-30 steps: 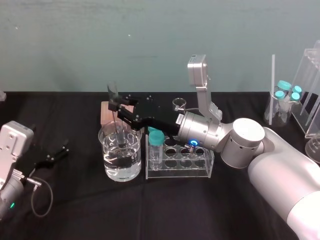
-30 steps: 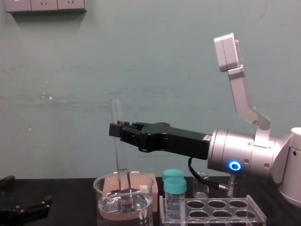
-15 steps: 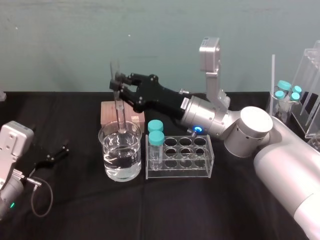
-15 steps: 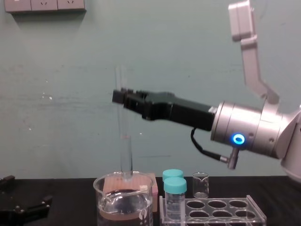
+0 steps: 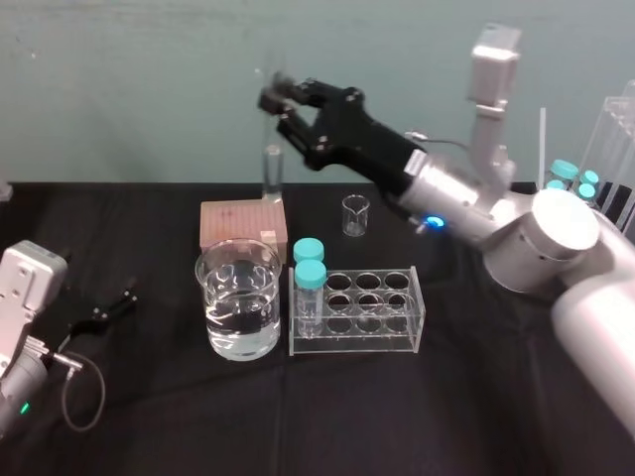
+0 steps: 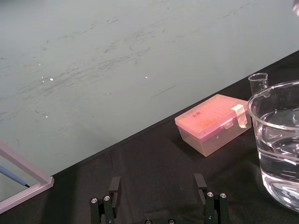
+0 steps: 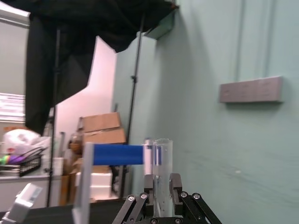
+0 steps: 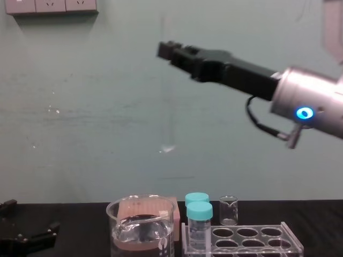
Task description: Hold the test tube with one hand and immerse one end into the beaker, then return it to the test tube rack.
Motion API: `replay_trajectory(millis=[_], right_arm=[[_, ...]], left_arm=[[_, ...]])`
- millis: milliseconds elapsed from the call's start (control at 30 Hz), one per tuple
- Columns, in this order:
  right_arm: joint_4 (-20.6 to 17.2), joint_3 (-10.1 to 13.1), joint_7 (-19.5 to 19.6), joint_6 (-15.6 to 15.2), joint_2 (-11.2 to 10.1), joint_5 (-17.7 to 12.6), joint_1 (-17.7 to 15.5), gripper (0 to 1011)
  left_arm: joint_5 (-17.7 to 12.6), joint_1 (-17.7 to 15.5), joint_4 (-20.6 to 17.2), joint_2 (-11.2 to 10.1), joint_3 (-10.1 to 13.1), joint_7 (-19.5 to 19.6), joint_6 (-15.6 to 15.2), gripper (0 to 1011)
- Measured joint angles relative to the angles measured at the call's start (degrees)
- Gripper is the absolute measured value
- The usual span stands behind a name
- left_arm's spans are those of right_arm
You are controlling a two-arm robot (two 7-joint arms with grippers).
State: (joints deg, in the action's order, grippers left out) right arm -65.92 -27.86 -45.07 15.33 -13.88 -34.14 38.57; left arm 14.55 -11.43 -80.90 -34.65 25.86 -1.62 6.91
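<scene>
Test tube (image 5: 272,167) — clamped upright in right end effector (image 5: 276,100) — hangs high, clear of beaker (image 5: 238,313).

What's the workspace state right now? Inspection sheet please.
Surface: black-covered table, dry as far as visible.
Job's things: test tube held upright, high above the table, clear of the beaker, which holds clear liquid; test tube rack beside the beaker, two teal-capped vials at its left end.
Clutter: pink box and tiny beaker behind; more vials and a clear stand at far right.
Grippers: right gripper shut on the test tube; left gripper open, parked low at left.
Cables: grey loop by the left arm; black cable at the right wrist.
Surroundings: teal wall, sockets.
</scene>
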Motion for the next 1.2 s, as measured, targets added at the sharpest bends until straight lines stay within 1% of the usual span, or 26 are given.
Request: replay_trajectory(millis=[33,67,100,200,233,333,400,467,500,600,633,767,967,1200], right_arm=[[-1.51,0.53,1.16,-0.01,-0.93,0.09,-0.81,224],[-2.17,0.77,1.62,-0.03,-1.36,0.13,-1.18,223],[-3.71,1.39,2.93,-0.21,-2.4,0.35,-2.2,224],[-6.15,2.47,4.88,-0.69,-4.08,0.72,-3.96,223],[-7.58,3.16,6.19,-1.08,-5.15,1.03,-5.13,224],[-9.75,4.37,8.26,-1.78,-6.83,1.54,-7.16,224],[-12.11,5.97,10.7,-2.66,-8.74,2.22,-9.74,224],[-13.03,6.78,11.84,-3.16,-9.53,2.51,-10.98,224],[-13.03,6.78,11.84,-3.16,-9.53,2.51,-10.98,224],[-14.43,8.36,13.78,-4.3,-10.83,2.95,-13.64,224],[-14.65,8.84,14.27,-4.69,-11.1,3.06,-14.56,224],[-14.64,9.53,14.78,-5.48,-11.29,3.1,-16.11,223],[-13.45,9.87,15.08,-6.97,-11.23,3.16,-17.94,224],[-12.21,9.83,15.09,-8.0,-10.86,3.47,-18.45,224]], left_arm=[[0.0,0.0,0.0,0.0,0.0,0.0,0.0,1000],[0.0,0.0,0.0,0.0,0.0,0.0,0.0,1000],[0.0,0.0,0.0,0.0,0.0,0.0,0.0,1000],[0.0,0.0,0.0,0.0,0.0,0.0,0.0,1000],[0.0,0.0,0.0,0.0,0.0,0.0,0.0,1000],[0.0,0.0,0.0,0.0,0.0,0.0,0.0,1000],[0.0,0.0,0.0,0.0,0.0,0.0,0.0,1000],[0.0,0.0,0.0,0.0,0.0,0.0,0.0,1000],[0.0,0.0,0.0,0.0,0.0,0.0,0.0,1000],[0.0,0.0,0.0,0.0,0.0,0.0,0.0,1000],[0.0,0.0,0.0,0.0,0.0,0.0,0.0,1000],[0.0,0.0,0.0,0.0,0.0,0.0,0.0,1000],[0.0,0.0,0.0,0.0,0.0,0.0,0.0,1000],[0.0,0.0,0.0,0.0,0.0,0.0,0.0,1000]])
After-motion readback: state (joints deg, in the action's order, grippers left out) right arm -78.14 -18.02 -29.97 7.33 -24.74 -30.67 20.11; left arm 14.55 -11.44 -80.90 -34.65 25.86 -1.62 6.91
